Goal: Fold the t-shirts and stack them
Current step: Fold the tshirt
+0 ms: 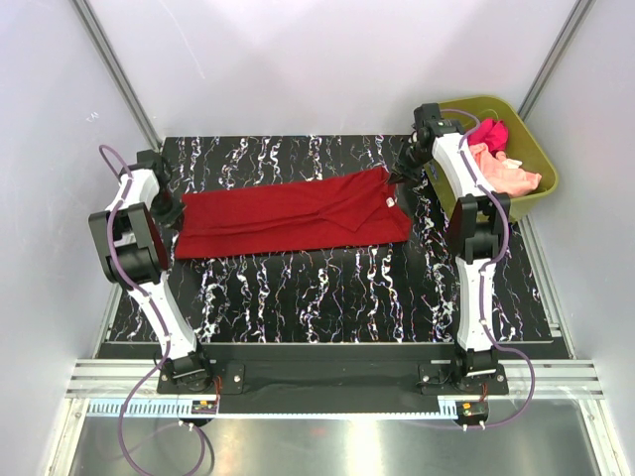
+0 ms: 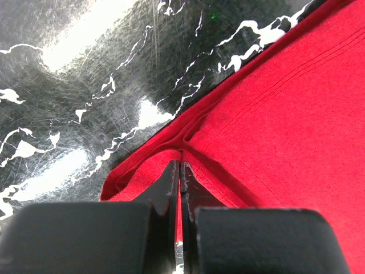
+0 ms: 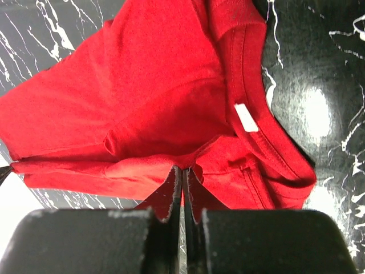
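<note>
Mid-fold: left gripper (image 2: 180, 166) and right gripper (image 3: 182, 171) pinch the red t-shirt (image 1: 298, 213) endwise (folded lengthwise); next, presumably, bring ends together.

The right gripper (image 3: 182, 173) pinches the deep red t-shirt (image 3: 142, 85) at a bunched edge near its collar (image 3: 251, 74) — white tag (image 3: 246, 117) showing — on the black marbled table (image 3: 325, 68).

The deep red t-shirt (image 1: 298, 213) is laid flat across the black marbled table (image 1: 327, 288). It is folded lengthwise into a long band, with its collar and white label (image 3: 246, 117) at the right end. The magenta-pink t-shirt (image 1: 489, 132) and the pale peach t-shirt (image 1: 508, 176) are heaped, crumpled, in the olive-green tub (image 1: 534, 149).
</note>
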Controlling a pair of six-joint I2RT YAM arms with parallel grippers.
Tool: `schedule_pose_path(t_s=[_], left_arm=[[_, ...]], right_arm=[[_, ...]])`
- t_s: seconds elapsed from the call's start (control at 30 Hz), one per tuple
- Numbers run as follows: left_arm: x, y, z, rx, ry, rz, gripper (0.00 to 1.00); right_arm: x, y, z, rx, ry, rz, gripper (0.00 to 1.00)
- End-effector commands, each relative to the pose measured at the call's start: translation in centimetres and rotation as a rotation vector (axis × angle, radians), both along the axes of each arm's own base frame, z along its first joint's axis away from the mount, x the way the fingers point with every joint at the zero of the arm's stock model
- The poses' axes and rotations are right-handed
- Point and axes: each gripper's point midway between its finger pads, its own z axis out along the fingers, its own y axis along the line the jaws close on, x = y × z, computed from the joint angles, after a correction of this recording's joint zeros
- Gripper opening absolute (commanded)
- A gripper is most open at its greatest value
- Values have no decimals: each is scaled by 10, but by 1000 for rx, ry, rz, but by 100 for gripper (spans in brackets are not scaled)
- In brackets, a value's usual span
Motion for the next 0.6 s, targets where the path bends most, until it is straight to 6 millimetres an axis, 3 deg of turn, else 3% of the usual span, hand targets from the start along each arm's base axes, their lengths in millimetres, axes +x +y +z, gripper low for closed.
schedule_pose_path(t_s=[0.0, 0.37, 0.43, 0.53, 0.57], left_arm=[[14, 7, 7, 26, -31, 17, 0], [14, 12, 5, 43, -18, 34, 0], [15, 14, 9, 51, -27, 39, 7], [14, 22, 19, 101, -45, 51, 20], [14, 25, 32, 131, -71, 53, 25]], right_arm=[[16, 1, 12, 29, -57, -2, 4], [33, 3, 5, 39, -87, -5, 5], [37, 3, 5, 47, -96, -6, 7], [51, 4, 4, 52, -138, -7, 18], [59, 3, 6, 51, -165, -10, 24]])
